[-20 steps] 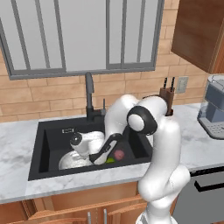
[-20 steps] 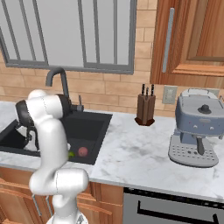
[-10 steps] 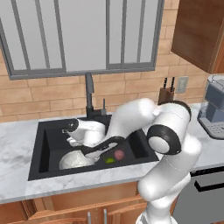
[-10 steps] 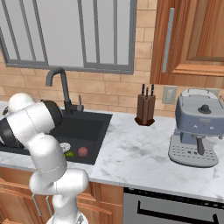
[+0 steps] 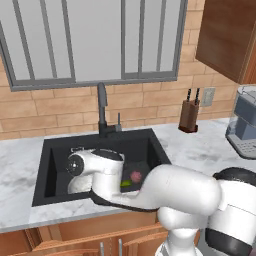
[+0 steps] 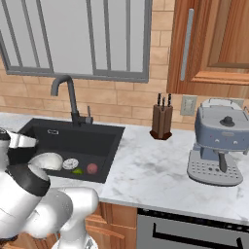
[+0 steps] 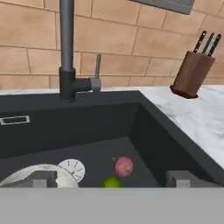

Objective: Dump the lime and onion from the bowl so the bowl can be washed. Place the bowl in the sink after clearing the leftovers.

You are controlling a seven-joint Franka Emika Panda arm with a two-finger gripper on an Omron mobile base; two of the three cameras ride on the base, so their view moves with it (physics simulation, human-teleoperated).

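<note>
Two fruits, the onion (image 5: 135,176) and lime (image 5: 125,183), lie on the sink (image 5: 150,150) floor, right of the bowl (image 5: 78,184). Right base view: bowl (image 6: 46,161) far left, drain (image 6: 70,164) beside it. Hand view: gripper (image 7: 111,179) fingers spread wide, holding nothing, bowl (image 7: 26,175) near left

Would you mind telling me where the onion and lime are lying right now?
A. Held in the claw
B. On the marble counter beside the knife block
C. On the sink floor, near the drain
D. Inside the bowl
C: the onion and the lime lie on the sink floor, beside the silver drain, outside the bowl.
</note>
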